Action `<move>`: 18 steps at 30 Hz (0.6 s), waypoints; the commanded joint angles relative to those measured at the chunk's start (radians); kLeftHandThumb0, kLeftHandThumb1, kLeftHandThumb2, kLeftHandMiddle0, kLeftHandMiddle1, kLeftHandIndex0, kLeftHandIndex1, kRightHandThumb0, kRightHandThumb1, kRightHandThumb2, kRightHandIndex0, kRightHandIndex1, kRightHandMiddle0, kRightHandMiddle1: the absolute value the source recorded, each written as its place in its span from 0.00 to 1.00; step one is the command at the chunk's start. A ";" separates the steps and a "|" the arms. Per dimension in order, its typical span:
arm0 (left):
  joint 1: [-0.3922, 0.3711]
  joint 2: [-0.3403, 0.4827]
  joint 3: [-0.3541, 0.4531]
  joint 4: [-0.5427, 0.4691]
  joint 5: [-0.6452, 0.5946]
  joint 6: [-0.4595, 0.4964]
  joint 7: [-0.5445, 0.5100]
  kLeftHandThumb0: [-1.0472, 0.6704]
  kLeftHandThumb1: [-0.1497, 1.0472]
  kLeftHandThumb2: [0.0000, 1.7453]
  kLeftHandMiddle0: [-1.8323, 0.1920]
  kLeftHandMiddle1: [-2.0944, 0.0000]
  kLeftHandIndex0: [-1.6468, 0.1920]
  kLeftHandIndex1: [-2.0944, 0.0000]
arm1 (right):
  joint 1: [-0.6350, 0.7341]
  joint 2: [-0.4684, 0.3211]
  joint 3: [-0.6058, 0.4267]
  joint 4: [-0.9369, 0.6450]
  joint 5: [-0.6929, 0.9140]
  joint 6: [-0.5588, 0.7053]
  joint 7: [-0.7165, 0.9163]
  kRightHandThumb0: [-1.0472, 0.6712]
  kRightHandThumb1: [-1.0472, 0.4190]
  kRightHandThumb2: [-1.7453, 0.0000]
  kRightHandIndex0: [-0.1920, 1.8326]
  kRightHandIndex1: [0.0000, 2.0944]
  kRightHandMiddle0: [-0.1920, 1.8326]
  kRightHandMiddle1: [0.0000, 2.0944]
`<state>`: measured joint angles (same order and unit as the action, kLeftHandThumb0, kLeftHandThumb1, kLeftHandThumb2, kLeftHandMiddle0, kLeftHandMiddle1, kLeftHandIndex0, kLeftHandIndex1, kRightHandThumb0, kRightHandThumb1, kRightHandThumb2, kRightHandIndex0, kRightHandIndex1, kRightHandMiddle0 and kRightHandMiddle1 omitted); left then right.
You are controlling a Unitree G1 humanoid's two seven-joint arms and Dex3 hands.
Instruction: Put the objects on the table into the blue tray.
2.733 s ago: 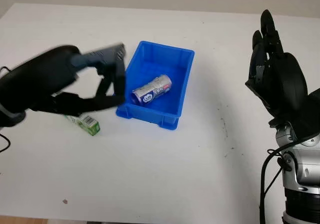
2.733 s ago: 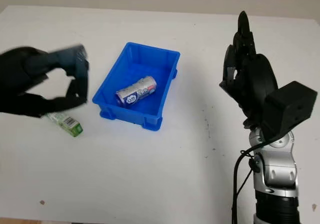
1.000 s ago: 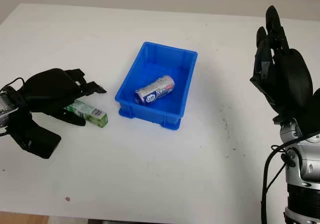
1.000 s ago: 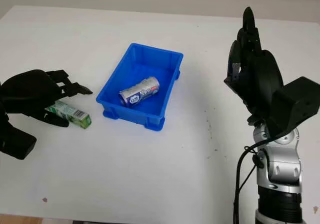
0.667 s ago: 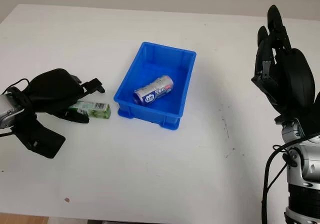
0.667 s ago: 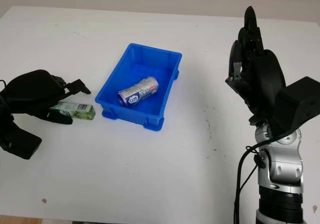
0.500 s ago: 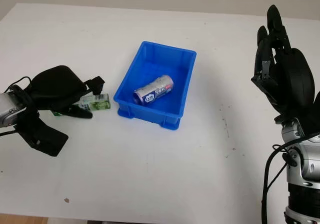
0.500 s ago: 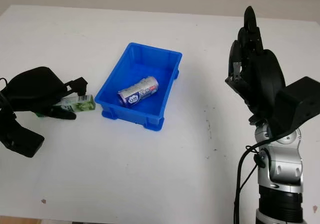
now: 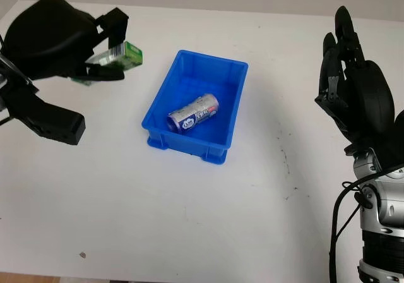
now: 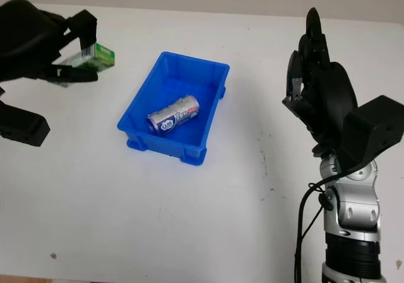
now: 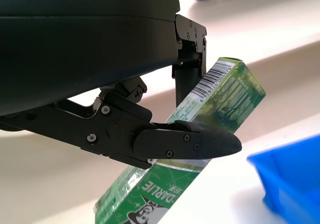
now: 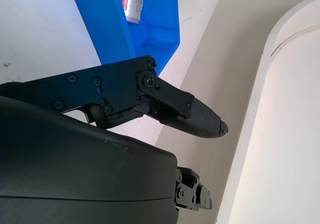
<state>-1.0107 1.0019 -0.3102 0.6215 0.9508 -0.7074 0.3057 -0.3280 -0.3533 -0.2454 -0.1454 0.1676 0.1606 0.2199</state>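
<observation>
While one silver cylindrical drink can already lies inside the blue rectangular plastic tray on the white surface, the green rectangular cardboard box is raised above the surface just beside the tray, pinched between the fingers of the left hand. It is yet to be dropped in. The right hand hangs open, well apart.

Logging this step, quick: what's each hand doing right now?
Left hand: closed on the green box, lifted left of the blue tray.
Right hand: open, raised at right.
</observation>
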 commanded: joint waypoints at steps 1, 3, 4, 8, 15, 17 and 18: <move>-0.056 -0.008 0.002 -0.019 0.017 0.014 0.014 0.30 1.00 0.22 0.45 0.00 0.69 0.01 | -0.010 -0.005 0.005 0.004 -0.009 -0.017 -0.004 0.29 0.00 0.50 0.00 0.00 0.00 0.00; -0.084 -0.023 0.006 -0.029 0.029 0.026 0.029 0.29 1.00 0.23 0.42 0.00 0.62 0.00 | -0.011 -0.005 0.010 0.012 -0.015 -0.030 -0.001 0.29 0.00 0.50 0.00 0.00 0.00 0.00; -0.107 -0.040 0.013 -0.021 0.017 0.017 0.048 0.29 1.00 0.23 0.41 0.00 0.60 0.00 | -0.011 -0.006 0.011 0.017 -0.014 -0.035 0.003 0.29 0.00 0.50 0.00 0.00 0.00 0.00; -0.167 -0.106 0.040 0.003 -0.077 0.010 0.025 0.28 1.00 0.23 0.35 0.00 0.55 0.00 | -0.013 -0.006 0.016 0.024 -0.018 -0.038 0.002 0.29 0.00 0.50 0.00 0.00 0.00 0.00; -0.170 -0.344 0.107 -0.027 -0.491 0.096 -0.298 0.31 1.00 0.20 0.39 0.00 0.55 0.00 | -0.013 0.004 0.021 0.027 -0.018 -0.040 -0.010 0.30 0.00 0.49 0.00 0.00 0.00 0.00; -0.157 -0.394 0.110 -0.035 -0.542 0.138 -0.359 0.31 1.00 0.20 0.39 0.00 0.54 0.00 | -0.009 0.003 0.024 0.021 -0.023 -0.039 -0.014 0.30 0.00 0.49 0.00 0.00 0.00 0.00; -0.152 -0.416 0.106 -0.031 -0.558 0.157 -0.390 0.32 1.00 0.19 0.39 0.00 0.53 0.00 | -0.006 0.003 0.026 0.018 -0.027 -0.040 -0.016 0.30 0.00 0.49 0.00 0.00 0.00 0.00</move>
<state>-1.1698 0.6036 -0.2137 0.6000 0.4120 -0.5653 -0.0625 -0.3364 -0.3503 -0.2178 -0.1147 0.1431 0.1353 0.2078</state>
